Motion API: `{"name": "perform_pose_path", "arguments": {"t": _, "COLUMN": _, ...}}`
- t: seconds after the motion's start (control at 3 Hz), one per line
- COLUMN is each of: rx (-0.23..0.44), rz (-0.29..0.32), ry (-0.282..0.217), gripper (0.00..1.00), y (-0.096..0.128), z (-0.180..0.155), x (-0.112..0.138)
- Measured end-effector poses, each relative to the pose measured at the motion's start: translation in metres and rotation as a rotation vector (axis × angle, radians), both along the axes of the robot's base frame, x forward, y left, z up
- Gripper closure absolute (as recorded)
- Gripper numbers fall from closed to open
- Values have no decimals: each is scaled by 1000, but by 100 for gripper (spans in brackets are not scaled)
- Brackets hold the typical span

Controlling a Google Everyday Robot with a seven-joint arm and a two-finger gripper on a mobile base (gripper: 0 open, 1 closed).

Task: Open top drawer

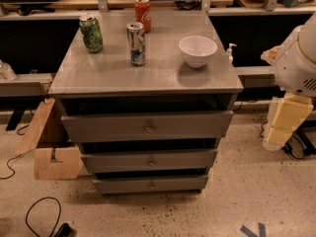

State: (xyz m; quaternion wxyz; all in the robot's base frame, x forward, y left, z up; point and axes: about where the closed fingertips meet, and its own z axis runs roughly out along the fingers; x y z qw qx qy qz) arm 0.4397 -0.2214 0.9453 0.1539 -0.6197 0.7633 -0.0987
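Grey top drawer point(108, 126) is sitting just under the worktop point(163, 75), its front jutting past the two below.
A red can point(142, 14), green can point(91, 32), silver can point(136, 43) and white bowl point(197, 51) are standing on top, labels unreadable; the end effector point(284, 125) is hanging off to the right, well apart, its grip impossible to tell.

Matt grey paint, bright metal, glossy white.
The top drawer point(108, 126) has a flat matt grey front with a small shiny metal knob point(148, 128). The smooth cabinet top point(163, 78) faintly reflects the glossy white bowl point(197, 50) and metal cans point(136, 43). The gripper point(284, 125), smooth cream plastic, hangs right of the cabinet.
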Motion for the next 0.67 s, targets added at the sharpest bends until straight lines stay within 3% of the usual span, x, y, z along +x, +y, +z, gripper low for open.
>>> {"name": "perform_pose_path", "arguments": {"t": 0.33, "rx": 0, "rz": 0, "ry": 0, "gripper": 0, "y": 0, "z": 0, "x": 0}}
{"name": "perform_pose_path", "arguments": {"t": 0.67, "rx": 4, "rz": 38, "ry": 6, "gripper": 0, "y": 8, "z": -13, "x": 5}}
